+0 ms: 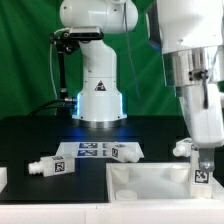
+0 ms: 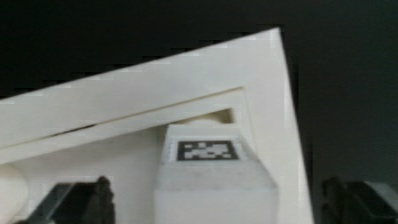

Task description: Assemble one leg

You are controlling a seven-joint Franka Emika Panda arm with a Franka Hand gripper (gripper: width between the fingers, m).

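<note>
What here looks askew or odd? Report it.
Three legs lie tipped on their sides, loose on the table. Another leg stands between the pincer's fingers at the panel's corner.

One leg [image 1: 46, 166] lies left of the marker board [image 1: 100, 152].

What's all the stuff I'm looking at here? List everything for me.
Legs: four seen, white with black-and-white tags; one lying at the exterior view's left, one by the marker board, one lying at the right behind the tool, one upright between the tool's fingers.
Panel: one, large, white, at the front.
Marker board: one, white with tags, flat at the table's middle.
Table: one, black.
Backdrop: green cloth behind.
Robot arm: white, base at the back.
Tool: one, dark fingers either side of the upright leg.
</note>
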